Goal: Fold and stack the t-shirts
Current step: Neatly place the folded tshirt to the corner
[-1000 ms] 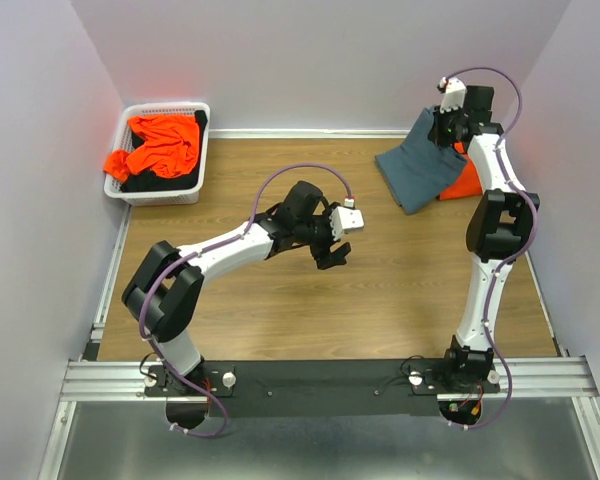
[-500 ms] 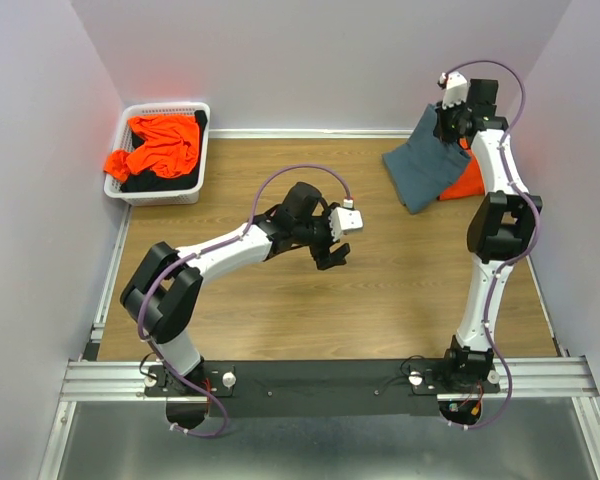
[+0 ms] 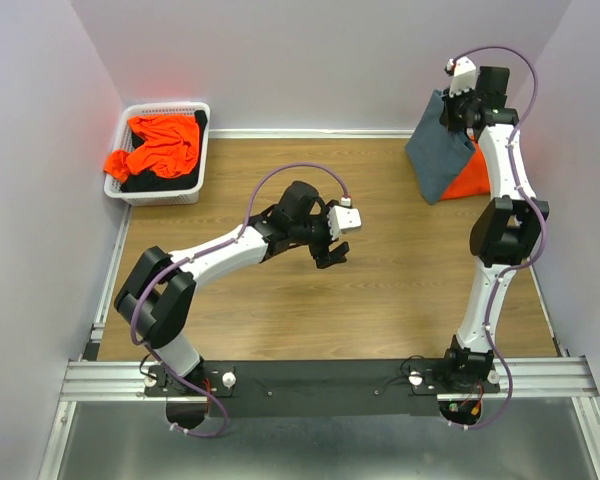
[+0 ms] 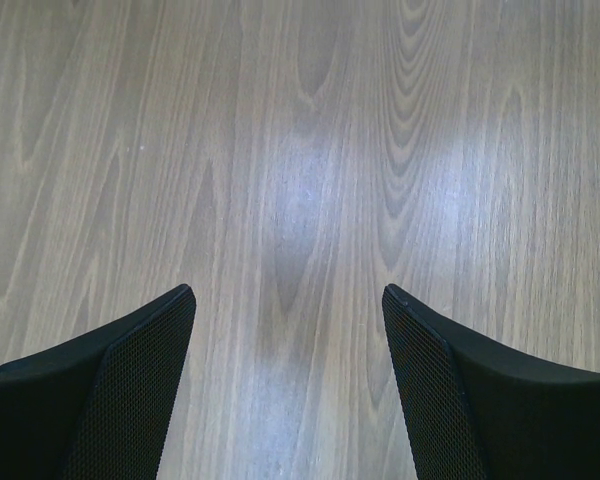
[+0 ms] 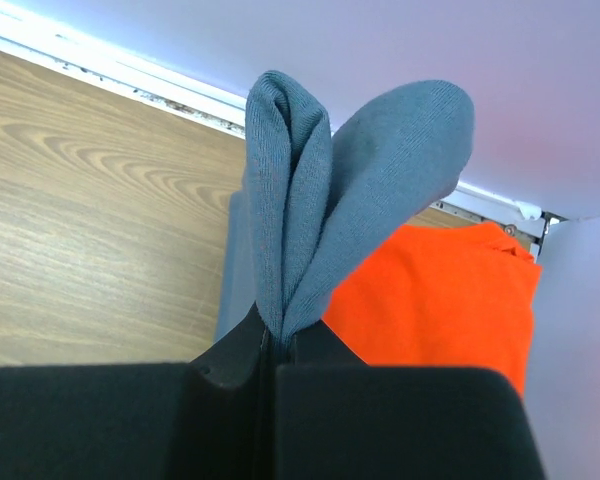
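Observation:
My right gripper [image 3: 453, 112] is shut on the slate blue-grey t-shirt [image 3: 438, 150] and holds it raised at the far right corner. The cloth hangs down over a folded orange t-shirt [image 3: 467, 183] lying on the table. In the right wrist view the blue-grey t-shirt [image 5: 310, 200] bunches up out of my closed jaws, with the orange t-shirt [image 5: 440, 300] beneath. Another orange t-shirt [image 3: 158, 146] lies crumpled in the white basket [image 3: 165, 193] at the far left. My left gripper [image 3: 332, 255] is open and empty over bare wood; its fingertips [image 4: 160, 330] show nothing between them.
The table is wood-grain, walled by lilac panels at the back and both sides. A dark garment lies under the orange one in the basket. A metal rail runs along the near edge by the arm bases.
My right gripper has lifted the blue-grey t-shirt up and to the right, so it now hangs more upright over the orange one. The left arm has barely moved.

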Robot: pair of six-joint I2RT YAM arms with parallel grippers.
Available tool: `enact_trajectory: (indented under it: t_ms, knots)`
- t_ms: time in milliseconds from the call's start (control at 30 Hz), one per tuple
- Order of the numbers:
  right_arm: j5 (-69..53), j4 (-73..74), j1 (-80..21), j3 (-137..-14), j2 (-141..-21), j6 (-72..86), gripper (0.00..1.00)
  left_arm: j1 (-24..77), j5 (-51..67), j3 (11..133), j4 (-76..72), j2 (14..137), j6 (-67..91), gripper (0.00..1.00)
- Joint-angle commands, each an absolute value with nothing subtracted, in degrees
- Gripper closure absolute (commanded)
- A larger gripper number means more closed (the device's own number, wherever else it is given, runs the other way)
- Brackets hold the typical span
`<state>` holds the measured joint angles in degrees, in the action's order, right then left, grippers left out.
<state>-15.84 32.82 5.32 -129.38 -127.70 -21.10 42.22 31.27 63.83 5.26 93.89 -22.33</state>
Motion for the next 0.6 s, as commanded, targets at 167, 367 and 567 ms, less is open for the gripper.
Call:
enact_trajectory:
  t_ms: [167, 367, 567]
  knots:
    - [-15.4, 33.7, 5.6, -131.9, -122.8, -21.4, 1.00, 42.1, 31.4, 62.5, 3.6, 91.6, -21.3, 0.16]
    - [-15.6, 34.2, 5.5, -134.0, -122.5, -21.2, 0.99, 42.1, 31.2, 62.4, 3.0, 90.8, -21.0, 0.16]
    - [-15.6, 34.4, 5.6, -133.9, -122.7, -21.9, 0.99, 42.1, 31.3, 61.9, 2.7, 90.4, -20.8, 0.16]
